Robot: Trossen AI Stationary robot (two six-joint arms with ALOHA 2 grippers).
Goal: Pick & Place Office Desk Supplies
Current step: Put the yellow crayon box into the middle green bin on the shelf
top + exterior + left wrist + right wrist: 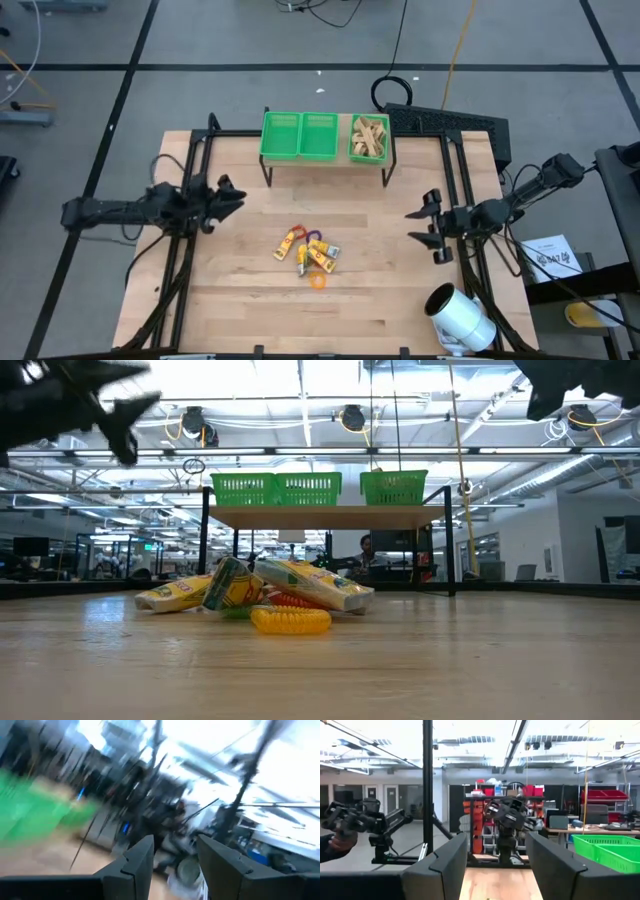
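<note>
The supplies lie in a small pile (310, 252) at the table's middle: yellow oblong boxes, a purple loop, and an orange ring (318, 281) on the near side. In the low view the pile (262, 592) rests on the wood with a yellow ribbed piece (290, 621) in front. My left gripper (238, 197) hovers open to the pile's left and farther back, raised above the table (120, 410). My right gripper (413, 225) hovers open to the pile's right. Each wrist view shows its own fingers apart with nothing between them: left (175, 865), right (497, 865).
Three green bins (300, 135) stand on a raised shelf at the far edge; the right one (369, 138) holds tan wooden pieces. A large white cylinder (460, 318) lies near the near right corner. Bare wood surrounds the pile.
</note>
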